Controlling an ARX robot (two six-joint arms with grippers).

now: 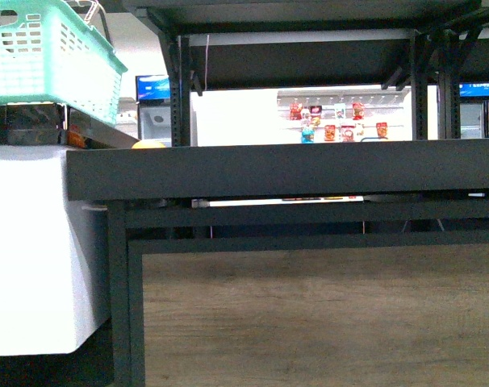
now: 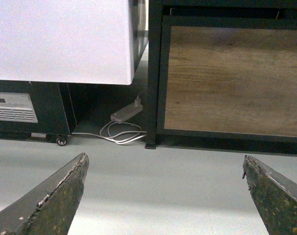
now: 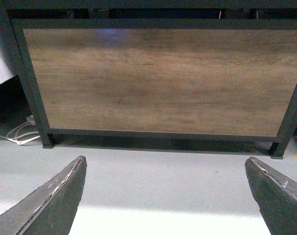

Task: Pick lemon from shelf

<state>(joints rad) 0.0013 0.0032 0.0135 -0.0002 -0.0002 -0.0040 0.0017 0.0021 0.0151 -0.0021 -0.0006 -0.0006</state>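
A teal slotted basket (image 1: 51,60) sits at ten o'clock in the front view, above a glossy white cabinet (image 1: 31,250) at eight o'clock. Far back, at one o'clock, a brightly lit white display (image 1: 244,117) holds rows of red and blue packets (image 1: 333,129). A blue-lit sign (image 1: 153,86) glows at eleven o'clock. The floor (image 2: 153,181) is smooth pale grey. A white power strip (image 2: 125,114) and a looped cable (image 2: 121,136) lie beside the cabinet's dark base.
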